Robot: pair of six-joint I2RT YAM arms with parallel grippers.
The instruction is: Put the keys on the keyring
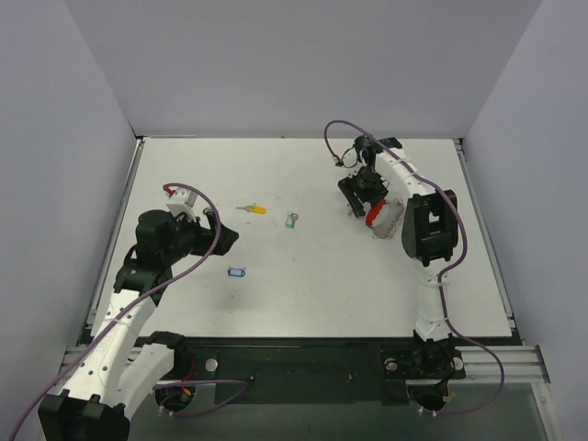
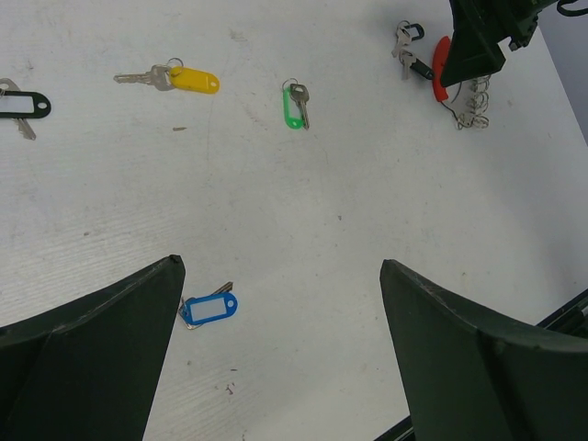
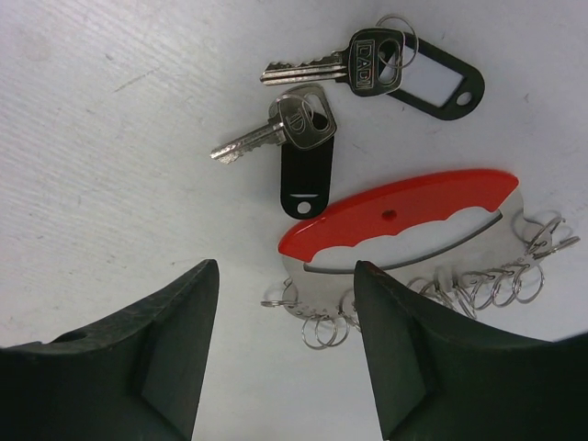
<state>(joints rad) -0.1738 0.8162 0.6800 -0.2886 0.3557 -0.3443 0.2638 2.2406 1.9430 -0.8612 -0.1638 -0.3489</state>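
The keyring [image 3: 404, 211], a curved red band on a silver plate hung with small wire rings, lies flat at the right of the table [image 1: 378, 217]. My right gripper [image 3: 287, 271] hovers just over its left end. The fingers stand apart, and the end rings lie in the gap between them, not gripped. Two black-tagged keys [image 3: 303, 147] [image 3: 404, 69] lie just beyond the band. A yellow-tagged key [image 1: 253, 209], a green-tagged key [image 1: 291, 220] and a blue-tagged key [image 1: 237, 272] lie mid-table. My left gripper [image 2: 282, 266] is wide open and empty, with the blue key [image 2: 209, 308] by its left finger.
Another black-tagged key [image 2: 23, 106] lies at the far left of the left wrist view. White walls close the table at the back and sides. The right arm's body [image 1: 427, 225] rises just right of the keyring.
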